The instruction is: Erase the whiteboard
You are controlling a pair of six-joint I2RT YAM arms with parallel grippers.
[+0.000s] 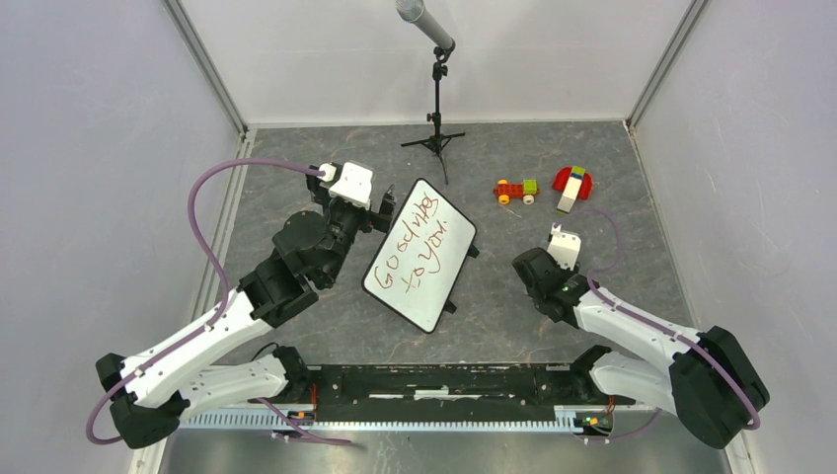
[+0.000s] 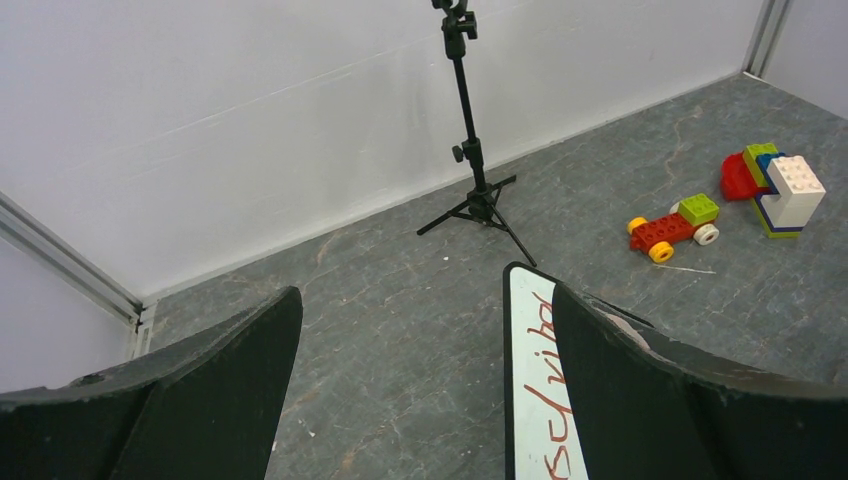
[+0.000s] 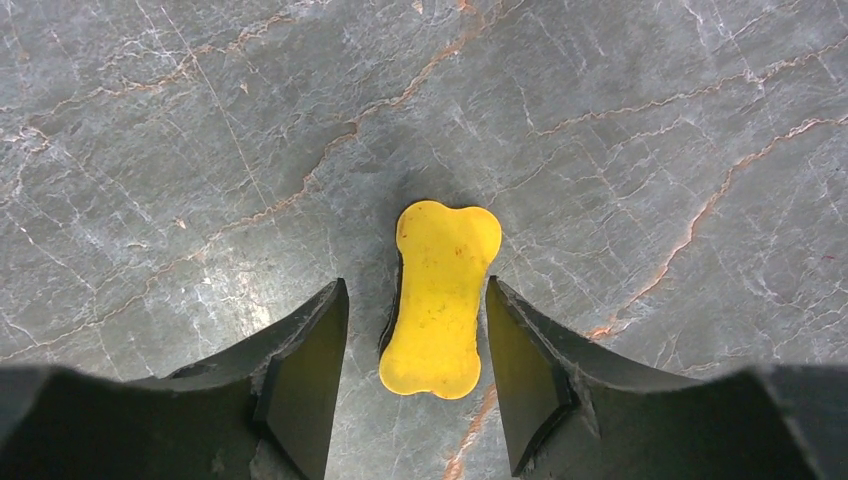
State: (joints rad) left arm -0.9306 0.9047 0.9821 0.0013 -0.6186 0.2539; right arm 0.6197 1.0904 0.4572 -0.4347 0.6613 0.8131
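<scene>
1 whiteboard (image 1: 422,255); far corner beside L end effector (image 2: 425,300); jaws apart

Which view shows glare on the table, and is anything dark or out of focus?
Right wrist view: a pale sheen on the table left of the yellow bone-shaped object, which has a thin dark shadow along its left edge. Left wrist view: the fingers are almost black; the toy car is sharp. Top view: even light; the whiteboard reads clearly.
</scene>
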